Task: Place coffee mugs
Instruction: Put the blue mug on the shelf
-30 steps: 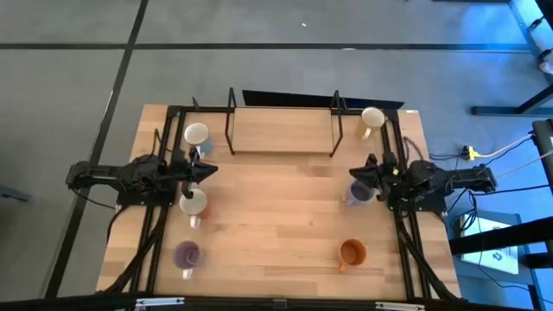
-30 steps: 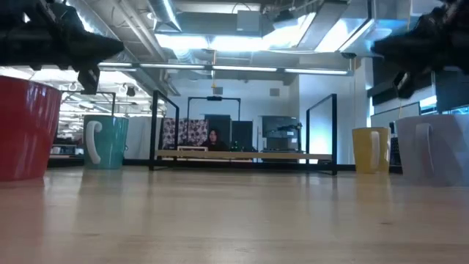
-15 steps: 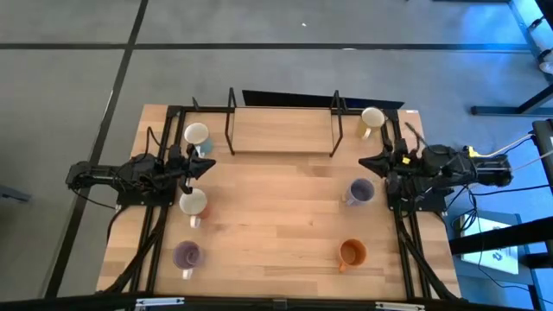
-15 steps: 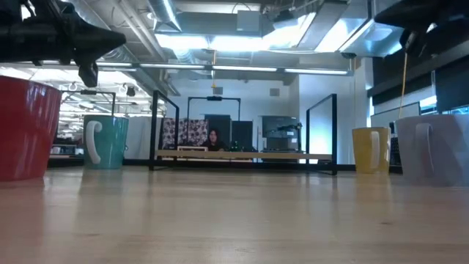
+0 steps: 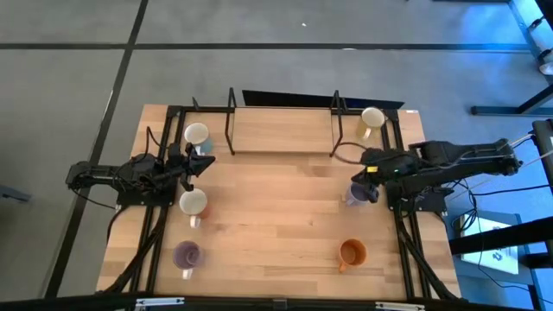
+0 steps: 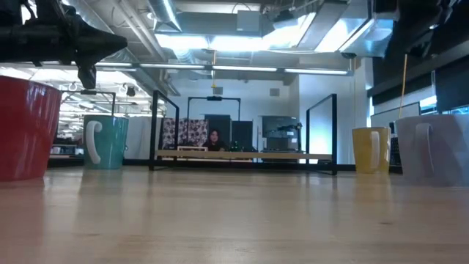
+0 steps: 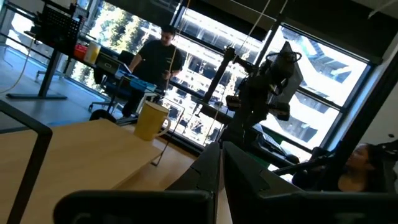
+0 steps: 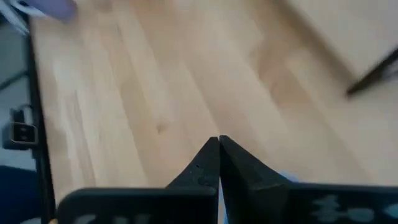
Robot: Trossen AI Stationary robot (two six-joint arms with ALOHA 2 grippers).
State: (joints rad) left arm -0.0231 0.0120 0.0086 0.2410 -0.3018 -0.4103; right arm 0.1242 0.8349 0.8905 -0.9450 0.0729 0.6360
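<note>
**mug placement, early stage: nothing gripped, right arm over the lavender mug**

progress. from the high view i count six mugs standing on the wooden table, none of them in a gripper. on my left side: a white mug near the back, a white mug with a reddish inside at mid-depth, and a dark purple mug near the front. on my right side: a cream mug at the back corner, a pale lavender mug at mid-depth, and an orange mug near the front. the black-framed rack at the back centre carries no mug. i judge that the placing is not yet begun, though the pictures do not tell me where the mugs are meant to go.

grippers and mugs. the right gripper hangs well above the lavender mug, partly covering its rim from above; its own wrist view shows the fingers pressed together and holding nothing, with a pale bluish edge of the lavender mug just behind them and bare table beyond. it does not touch the mug. the left gripper sits between the white mug and the reddish-inside mug, near both; its fingers also look pressed together, empty. to take the lavender mug i judge the right fingers must first spread.
</note>
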